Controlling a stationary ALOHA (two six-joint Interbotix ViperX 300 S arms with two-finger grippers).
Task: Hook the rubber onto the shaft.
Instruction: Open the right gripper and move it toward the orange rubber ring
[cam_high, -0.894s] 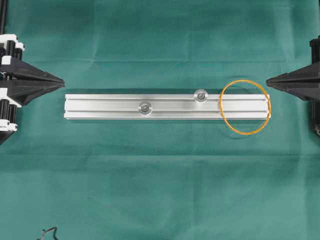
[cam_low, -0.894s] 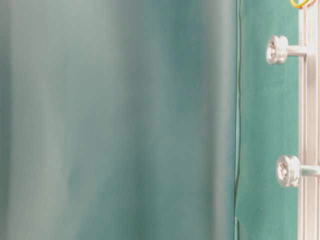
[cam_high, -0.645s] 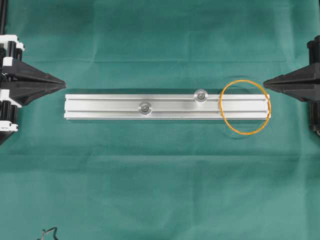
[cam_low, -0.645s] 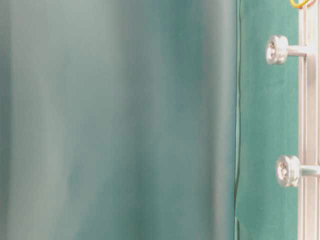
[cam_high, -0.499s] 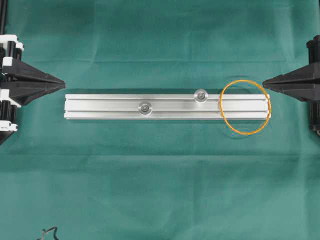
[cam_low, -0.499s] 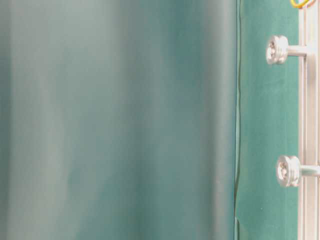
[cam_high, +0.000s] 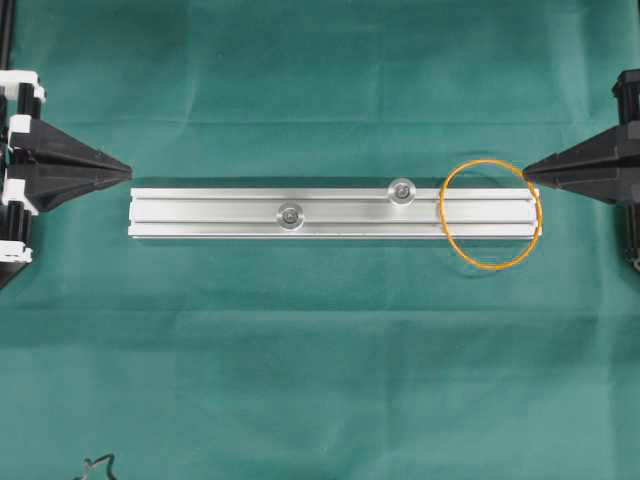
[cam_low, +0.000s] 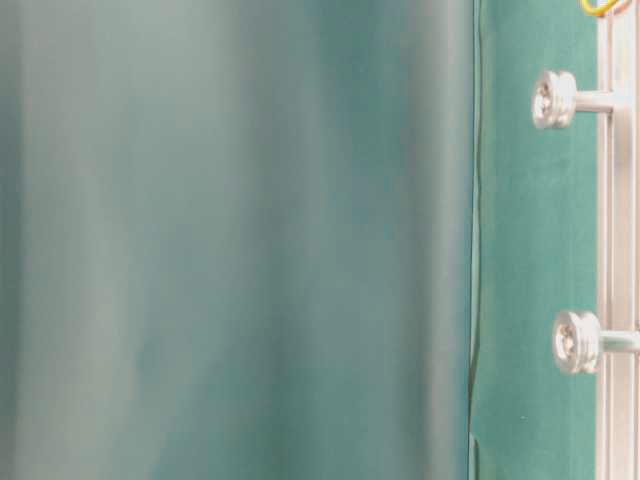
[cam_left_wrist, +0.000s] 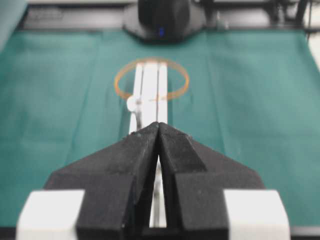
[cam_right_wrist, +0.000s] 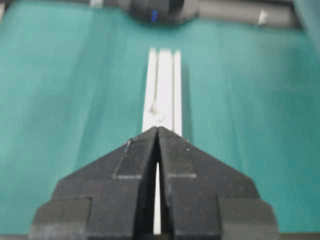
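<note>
Orange rubber (cam_high: 491, 215), thin round loop, flat across rail (cam_high: 330, 213) end. Left gripper (cam_high: 128, 167) and right gripper (cam_high: 524, 169) pressed together, empty, off rail ends.

From table level, a blurred green cloth (cam_low: 240, 240) fills most of the picture. The rail (cam_low: 620, 250) and orange band (cam_low: 598, 8) are cut off at the edge.
</note>
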